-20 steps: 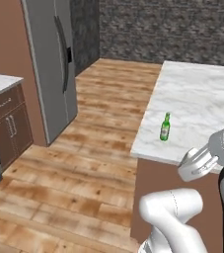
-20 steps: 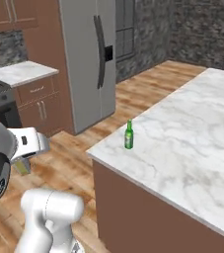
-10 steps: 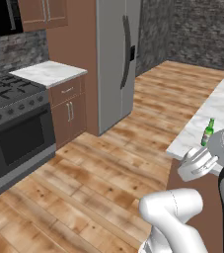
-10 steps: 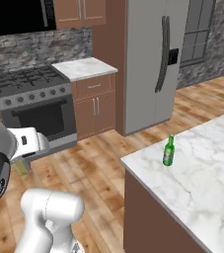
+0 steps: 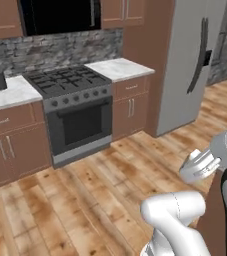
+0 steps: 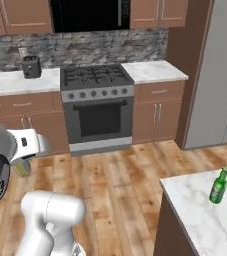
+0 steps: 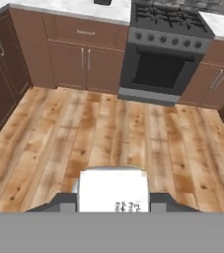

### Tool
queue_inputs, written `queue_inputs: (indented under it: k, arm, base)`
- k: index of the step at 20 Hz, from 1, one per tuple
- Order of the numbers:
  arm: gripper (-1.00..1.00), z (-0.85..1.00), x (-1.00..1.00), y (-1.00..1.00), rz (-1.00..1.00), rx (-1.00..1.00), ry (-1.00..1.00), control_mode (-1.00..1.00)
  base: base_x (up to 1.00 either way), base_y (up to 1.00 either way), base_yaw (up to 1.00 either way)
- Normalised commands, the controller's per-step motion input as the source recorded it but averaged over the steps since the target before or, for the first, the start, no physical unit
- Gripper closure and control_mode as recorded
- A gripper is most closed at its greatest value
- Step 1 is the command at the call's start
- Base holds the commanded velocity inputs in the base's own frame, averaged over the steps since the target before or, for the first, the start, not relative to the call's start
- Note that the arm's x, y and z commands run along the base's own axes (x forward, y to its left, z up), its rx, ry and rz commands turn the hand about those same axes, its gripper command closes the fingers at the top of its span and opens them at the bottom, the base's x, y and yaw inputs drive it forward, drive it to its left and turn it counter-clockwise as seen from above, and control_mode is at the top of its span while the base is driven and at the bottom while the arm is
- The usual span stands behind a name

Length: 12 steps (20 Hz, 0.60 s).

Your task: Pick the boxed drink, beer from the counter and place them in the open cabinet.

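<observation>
One carton, the boxed drink [image 7: 113,190], is sitting clamped in the gripper [image 7: 113,207] at 6 o'clock in the hand view, hanging over the wood floor [image 7: 108,133] facing the stove [image 7: 165,54]. Over at 4 o'clock in the right base view, the beer [image 6: 217,186] is standing upright on the counter [image 6: 210,220], near its corner.

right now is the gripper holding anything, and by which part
Yes: the gripper is shut on the boxed drink, clamping the white carton by two opposite side faces near one end.
</observation>
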Motion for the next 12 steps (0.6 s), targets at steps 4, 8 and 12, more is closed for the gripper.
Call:
queue_inputs:
  k: [4, 8, 12]
  arm:
    - [1.0, 0.0, 0.0, 0.0, 0.0, 0.0, 0.0, 1.0]
    - [1.0, 0.0, 0.0, 0.0, 0.0, 0.0, 0.0, 1.0]
    - [1.0, 0.0, 0.0, 0.0, 0.0, 0.0, 0.0, 1.0]
  base:
    - [0.02, 0.0, 0.59]
    - [0.05, 0.0, 0.6]
    - [0.03, 0.0, 0.61]
